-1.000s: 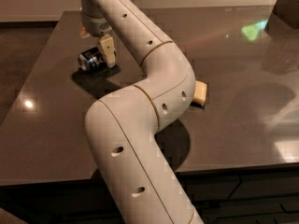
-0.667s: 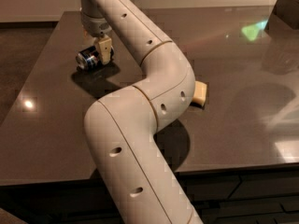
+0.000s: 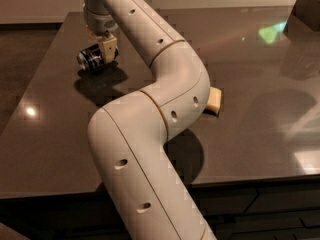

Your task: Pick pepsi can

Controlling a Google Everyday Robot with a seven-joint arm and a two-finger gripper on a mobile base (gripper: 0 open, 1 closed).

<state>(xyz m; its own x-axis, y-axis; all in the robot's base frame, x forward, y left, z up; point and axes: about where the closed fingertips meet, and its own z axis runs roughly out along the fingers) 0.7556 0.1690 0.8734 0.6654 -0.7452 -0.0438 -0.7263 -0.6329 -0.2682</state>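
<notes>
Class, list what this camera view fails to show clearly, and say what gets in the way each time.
1. Pepsi can, camera view: the gripper at its right end covers part of it, and the label is too small to read.
2. Tan block, camera view: the arm hides its left part, so what it is stays unclear.
3. Dark object at the top right, camera view: cut off by the picture's edge.

Far-left corner of table [image 3: 260, 84]: gripper [image 3: 101, 51] clamped on pepsi can [image 3: 89, 59] — open surface to its left. Arm [image 3: 170, 84] slanting across left half, tan block [image 3: 215, 100] just beside elbow. Broad open passage on right — dark object [image 3: 307, 4] at far-right corner.
</notes>
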